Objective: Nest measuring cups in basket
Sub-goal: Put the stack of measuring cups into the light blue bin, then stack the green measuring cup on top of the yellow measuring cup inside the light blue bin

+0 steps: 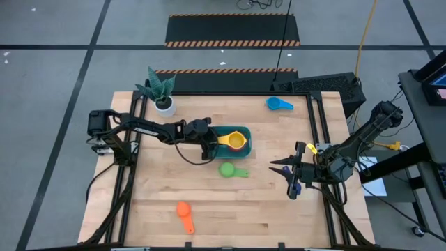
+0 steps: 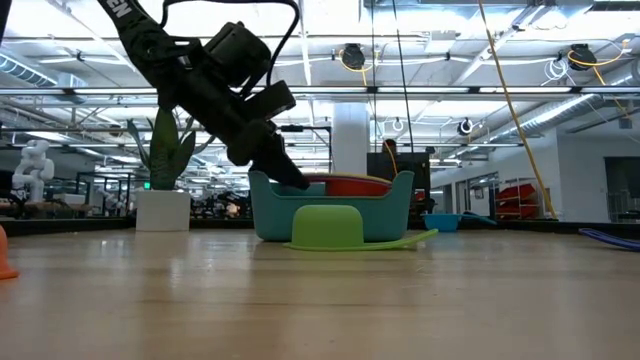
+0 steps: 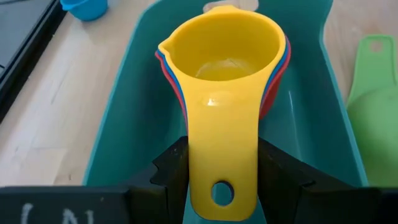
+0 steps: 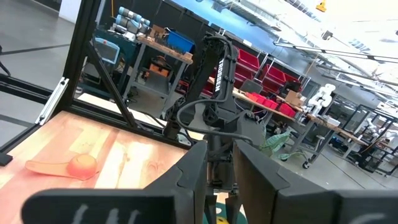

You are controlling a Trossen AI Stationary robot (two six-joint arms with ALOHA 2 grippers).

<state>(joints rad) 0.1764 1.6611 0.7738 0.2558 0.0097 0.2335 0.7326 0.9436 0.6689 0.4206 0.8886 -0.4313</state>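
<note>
Plant (image 1: 162,89) at your far left corner, in a white pot. Below it, near the front edge, the orange cup (image 1: 184,213) lies alone on the table (image 1: 265,209). Your left gripper (image 3: 222,171) reaches into the basket (image 1: 245,131) at mid-table, its fingers open around the flat handle of the yellow cup (image 3: 224,81), which sits nested in a red cup (image 2: 356,185) and, it seems, a dark blue one inside the basket. The green cup (image 1: 228,169) lies mouth-down just in front of the basket. The light blue cup (image 1: 279,104) rests near the far edge. Your right gripper (image 1: 287,169) waits at the table's right side, well apart from the basket, fingers nearly closed.
</note>
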